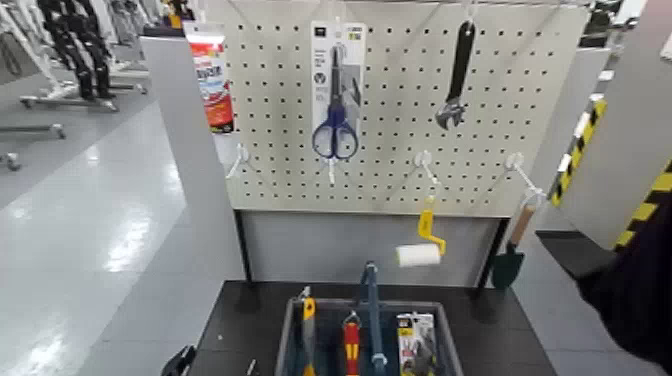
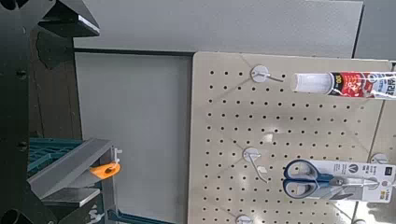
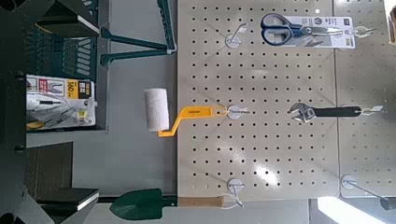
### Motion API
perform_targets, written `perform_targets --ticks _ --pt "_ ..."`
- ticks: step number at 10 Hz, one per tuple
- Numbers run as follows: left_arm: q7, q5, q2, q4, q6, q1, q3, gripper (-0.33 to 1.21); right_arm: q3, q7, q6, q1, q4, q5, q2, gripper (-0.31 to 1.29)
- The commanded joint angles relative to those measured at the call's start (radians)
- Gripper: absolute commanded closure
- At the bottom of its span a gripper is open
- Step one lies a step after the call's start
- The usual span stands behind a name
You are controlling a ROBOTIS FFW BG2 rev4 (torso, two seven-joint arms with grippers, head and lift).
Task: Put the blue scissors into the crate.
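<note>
The blue scissors (image 1: 335, 105) hang on their white card from a hook at the upper middle of the pegboard, handles down. They also show in the left wrist view (image 2: 327, 177) and the right wrist view (image 3: 294, 26). The grey crate (image 1: 285, 335) with a blue handle bar (image 1: 371, 310) stands on the dark table below the board and holds several tools. My left gripper (image 1: 180, 360) is low at the table's left front, open and empty (image 2: 65, 98), far from the scissors. My right arm (image 1: 630, 290) is low at the right; its gripper (image 3: 70, 107) is open and empty.
On the pegboard hang a black wrench (image 1: 455, 80), a red-and-white tube (image 1: 212, 85), a yellow-handled paint roller (image 1: 420, 250) and a green trowel (image 1: 510, 255). Empty hooks stick out below the scissors. A white post (image 1: 195, 160) stands left of the board.
</note>
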Motion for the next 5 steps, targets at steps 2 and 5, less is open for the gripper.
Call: perform_targets --ticks 2,5 --pt "0.000 0.001 0.001 0.000 0.003 -0.001 -0.002 0.11 -0.003 0.000 -0.011 0.001 0.003 0.000 0.001 0.10" --pt "-0.011 0.006 0.003 -0.015 0.021 -0.024 -0.007 0.11 0.001 0.002 -0.011 0.000 0.003 0.000 -0.002 0.10"
